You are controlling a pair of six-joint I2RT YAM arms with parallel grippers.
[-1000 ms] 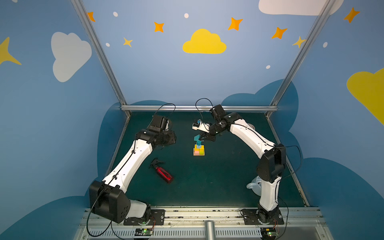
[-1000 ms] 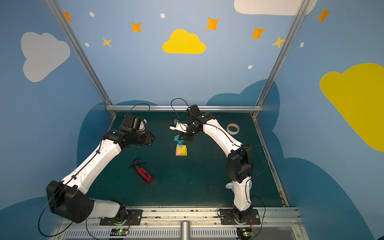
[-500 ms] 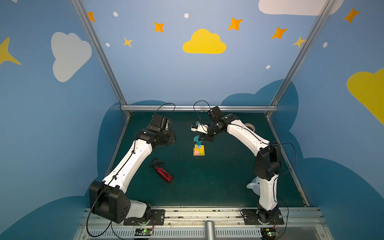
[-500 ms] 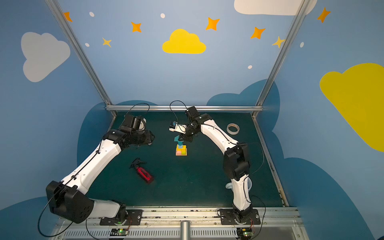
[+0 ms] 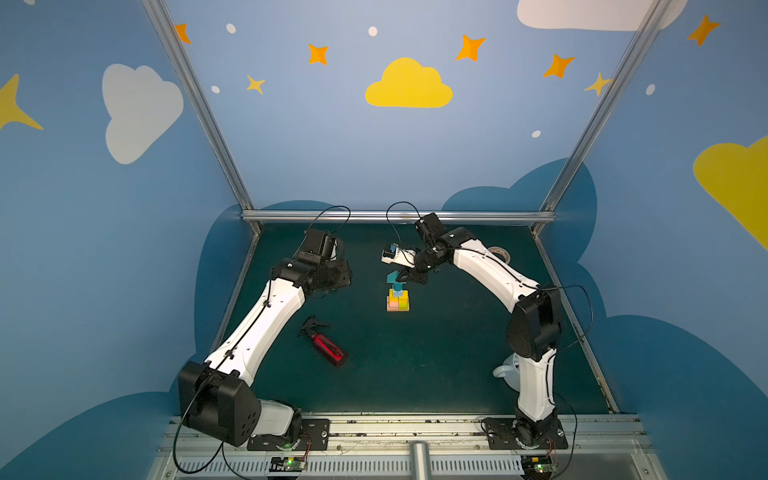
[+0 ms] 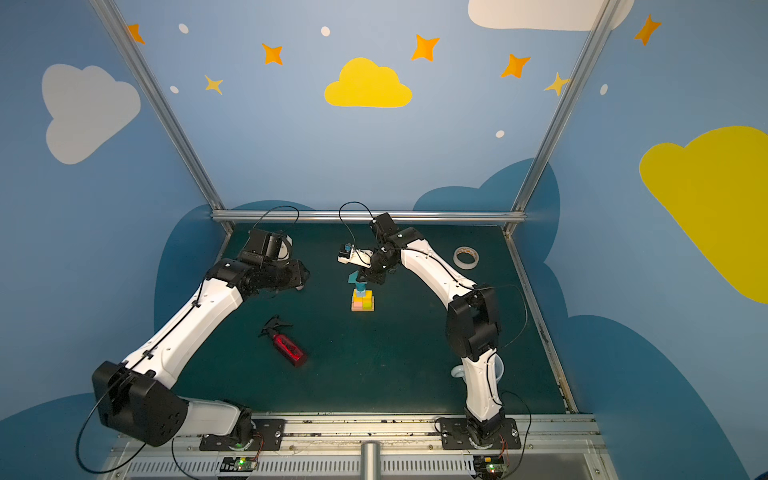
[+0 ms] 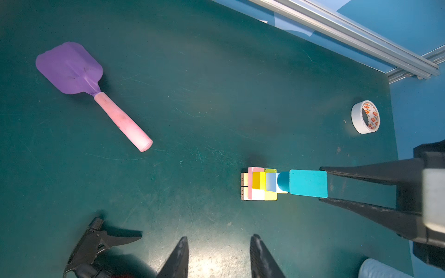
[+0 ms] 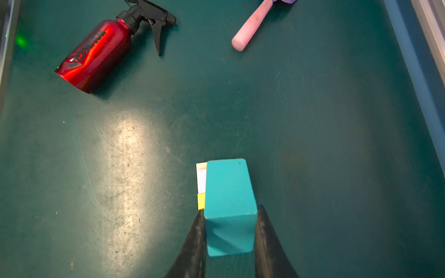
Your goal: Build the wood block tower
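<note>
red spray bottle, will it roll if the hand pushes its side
Likely a short roll: the red spray bottle lies on its side, round-bodied. Its jutting black trigger head would probably stop it. The glossy shell looks slippery.

The left arm (image 5: 266,324) and right arm (image 5: 490,266) wear glossy white shells between bulky matte-black joint housings. 1 thin black cable runs along each arm, clipped to the shell and looping free at the wrist. Each arm stands on a black base plate (image 5: 316,430) screwed to the aluminium rail (image 5: 415,420), with small green lights glowing just in front of that rail. The fingers (image 8: 195,240) are black, tapered and scuffed.
</note>
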